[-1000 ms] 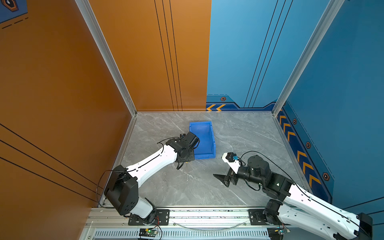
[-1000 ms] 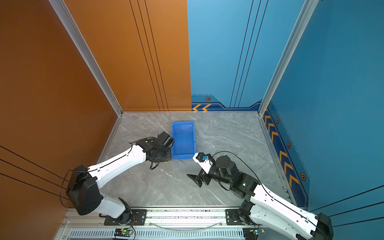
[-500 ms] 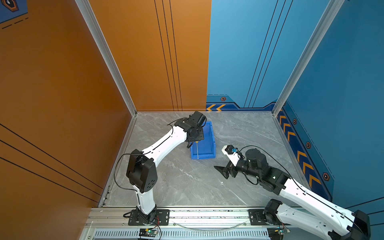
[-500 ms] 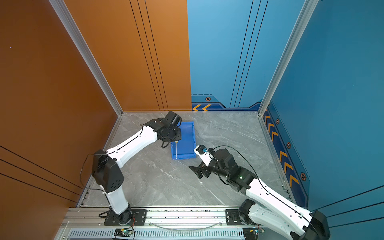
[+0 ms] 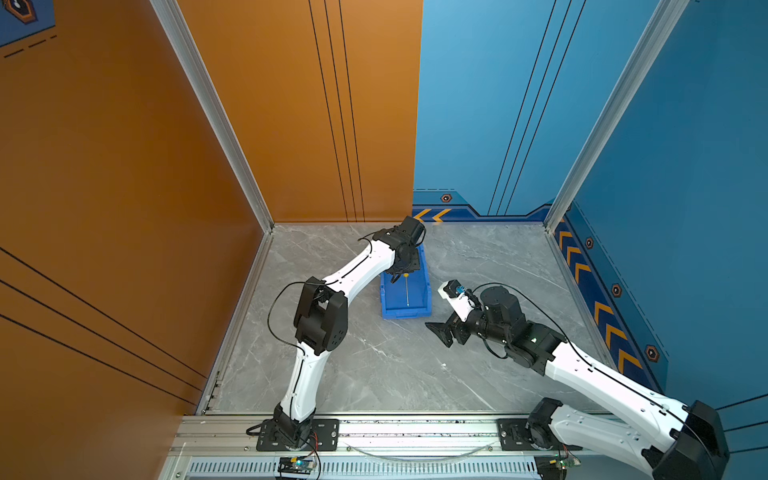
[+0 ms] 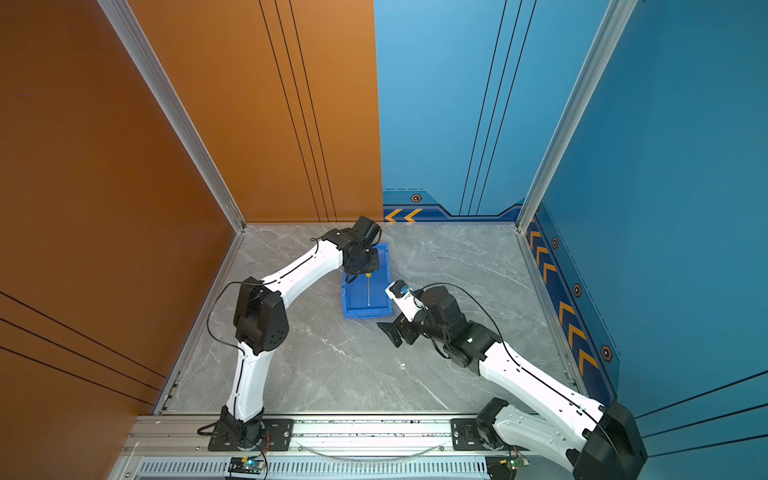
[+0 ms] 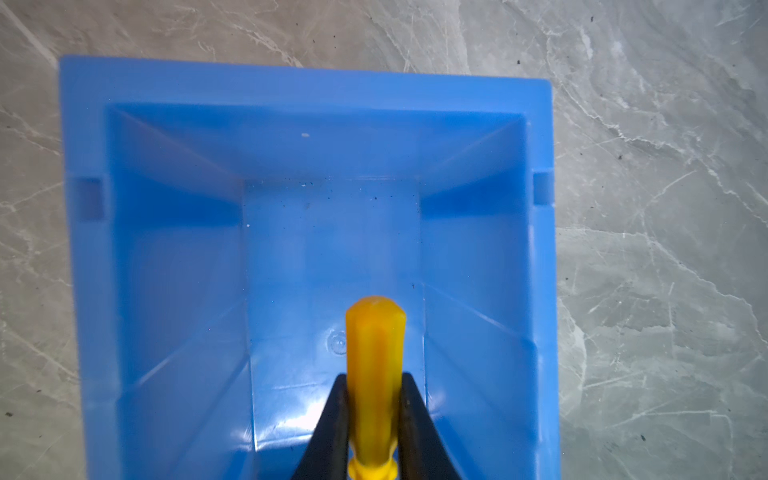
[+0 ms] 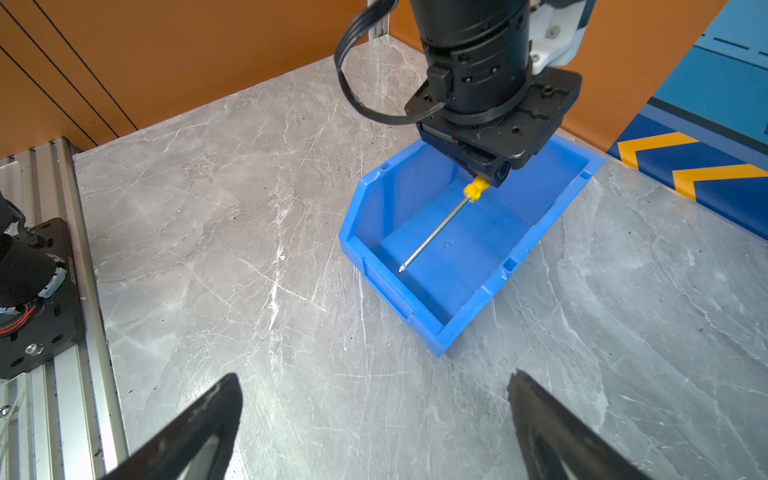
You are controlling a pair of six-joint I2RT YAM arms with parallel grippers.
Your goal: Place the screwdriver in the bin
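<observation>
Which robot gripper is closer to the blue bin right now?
Left. The left gripper hangs over the blue bin's far end, its fingers clamped on the screwdriver. The right gripper hovers open above the table, outside the bin, near its low front corner.

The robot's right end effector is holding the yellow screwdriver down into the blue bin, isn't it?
No, the left end effector holds the screwdriver down into the bin; the left wrist view shows it. The right end effector is open and empty.
</observation>
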